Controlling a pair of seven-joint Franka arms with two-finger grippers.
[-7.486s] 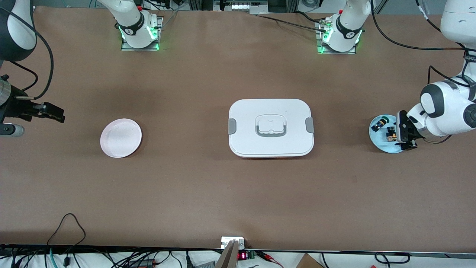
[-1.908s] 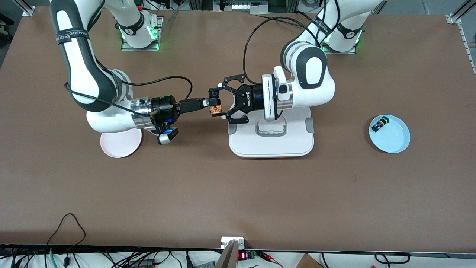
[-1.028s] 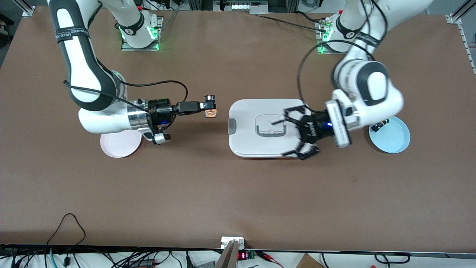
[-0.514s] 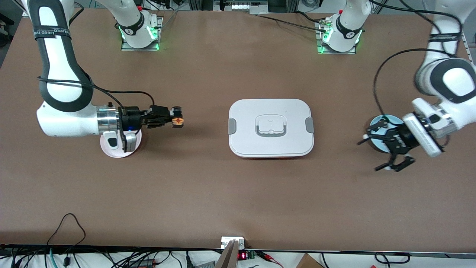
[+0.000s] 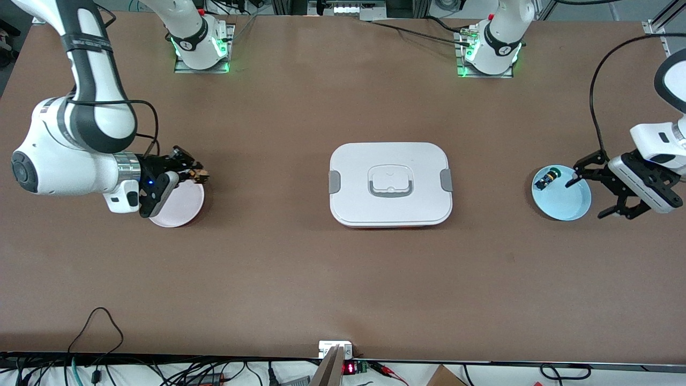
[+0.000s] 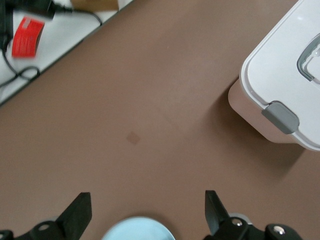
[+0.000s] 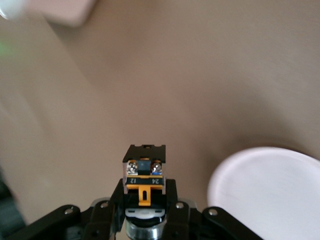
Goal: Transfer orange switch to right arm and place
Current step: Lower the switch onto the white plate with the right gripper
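Note:
The orange switch [image 5: 199, 173] is clamped in my right gripper [image 5: 197, 173], held in the air over the edge of the pink plate [image 5: 179, 206]. In the right wrist view the switch [image 7: 144, 170] shows its orange base with two screws between the closed fingers of the right gripper [image 7: 144, 192], with the pink plate [image 7: 270, 195] beside it. My left gripper [image 5: 584, 200] is open and empty over the edge of the light blue plate [image 5: 563, 201]. The left wrist view shows the left gripper [image 6: 145, 212] spread wide above that plate [image 6: 137, 231].
A white lidded box [image 5: 390, 184] with grey clips stands mid-table; it also shows in the left wrist view [image 6: 280, 75]. A small black switch with a green cap [image 5: 547, 177] lies on the blue plate. Cables run along the table's front edge.
The right arm has carried the orange switch from mid-table back to over the pink plate. The left arm, open and empty, has swung away to the blue plate's end.

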